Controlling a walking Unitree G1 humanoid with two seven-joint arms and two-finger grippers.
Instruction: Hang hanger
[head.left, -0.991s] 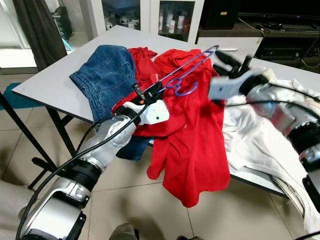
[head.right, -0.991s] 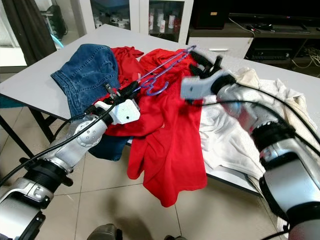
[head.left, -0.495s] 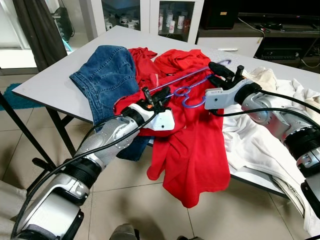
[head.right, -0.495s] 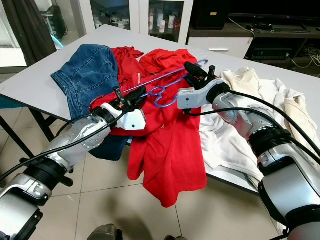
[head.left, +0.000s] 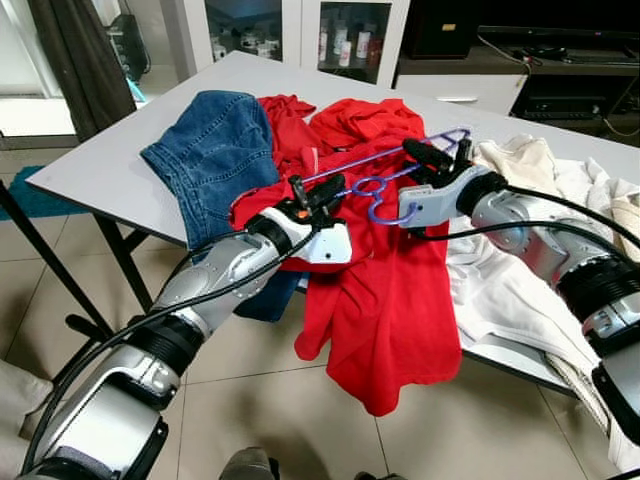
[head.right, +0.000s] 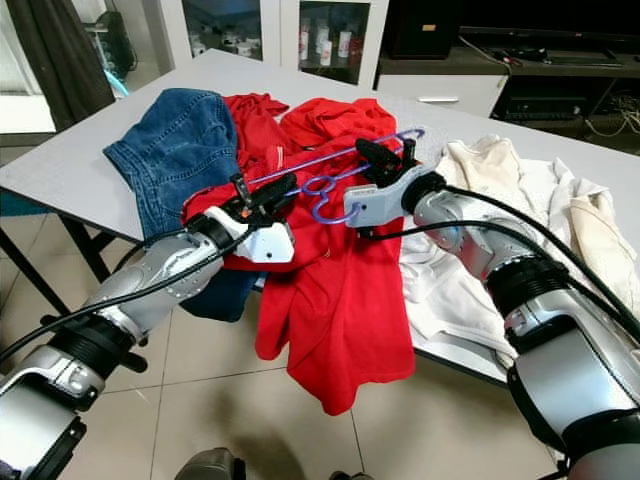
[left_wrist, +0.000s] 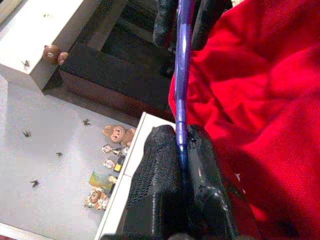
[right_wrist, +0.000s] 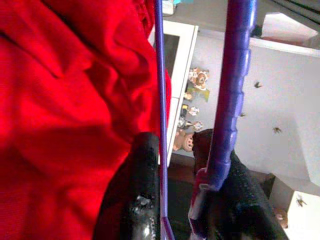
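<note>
Hanger (head.left: 385, 170): purple. Shirt (head.left: 385, 290): solid red; jeans (head.left: 215, 150): blue denim. Counter (head.left: 100, 165): plain white-grey.

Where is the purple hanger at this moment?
In the left eye view the purple hanger is held just above the red shirt at the table's middle, between the left gripper and right gripper, only the left one clamped on it.

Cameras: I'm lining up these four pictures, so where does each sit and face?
Left eye: on the head, looking down at the table; both arms show.
Right eye: beside it, same scene.
Left wrist: looks along the left gripper, shut on the purple hanger.
Right wrist: looks along the right gripper, around the hanger.
All four share the hanger and red shirt.
</note>
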